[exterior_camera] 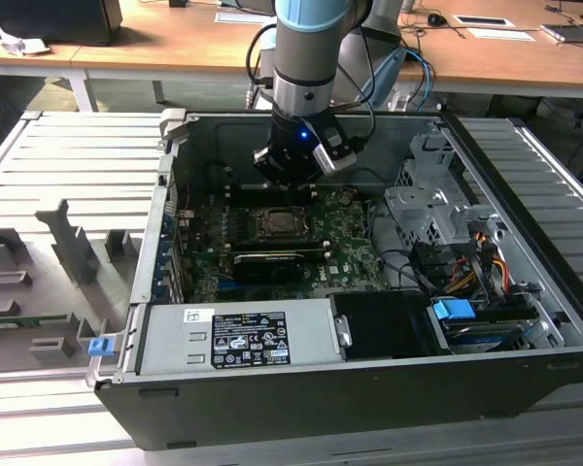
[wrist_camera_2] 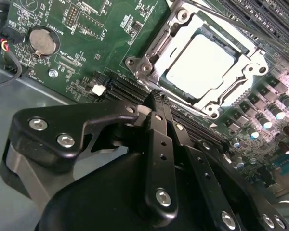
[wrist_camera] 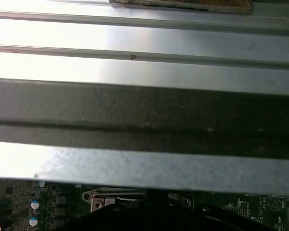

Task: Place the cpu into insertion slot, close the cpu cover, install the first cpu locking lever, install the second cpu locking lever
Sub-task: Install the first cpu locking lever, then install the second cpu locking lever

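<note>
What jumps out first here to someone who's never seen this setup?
The open computer case with the robot arm reaching down into it, its gripper above the green circuit board. In the second wrist view, the pale square cpu sits in its socket, framed by the silvery cover lying over it. The gripper's black fingers are pressed together, holding nothing, beside the socket.
</note>
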Controlling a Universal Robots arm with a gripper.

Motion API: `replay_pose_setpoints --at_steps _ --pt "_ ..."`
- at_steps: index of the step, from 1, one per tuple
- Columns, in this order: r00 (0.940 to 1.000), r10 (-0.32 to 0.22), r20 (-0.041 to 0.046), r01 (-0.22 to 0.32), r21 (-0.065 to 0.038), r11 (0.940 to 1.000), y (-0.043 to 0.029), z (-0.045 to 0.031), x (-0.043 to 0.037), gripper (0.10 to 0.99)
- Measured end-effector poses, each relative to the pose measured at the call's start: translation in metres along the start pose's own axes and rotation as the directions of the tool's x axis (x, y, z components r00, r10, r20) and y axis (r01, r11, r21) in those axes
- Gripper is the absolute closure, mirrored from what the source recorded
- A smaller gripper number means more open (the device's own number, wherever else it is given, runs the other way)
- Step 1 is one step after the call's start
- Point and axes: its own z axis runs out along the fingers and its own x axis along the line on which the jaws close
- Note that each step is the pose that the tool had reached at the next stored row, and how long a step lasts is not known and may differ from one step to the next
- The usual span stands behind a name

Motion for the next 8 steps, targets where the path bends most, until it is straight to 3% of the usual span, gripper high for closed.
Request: replay_pose_setpoints --at_steps 8 --pt "1.0000 0.000 -0.0001 0.000 0.000 1.0000 -0.0018 -0.0002 0.0001 0.980"
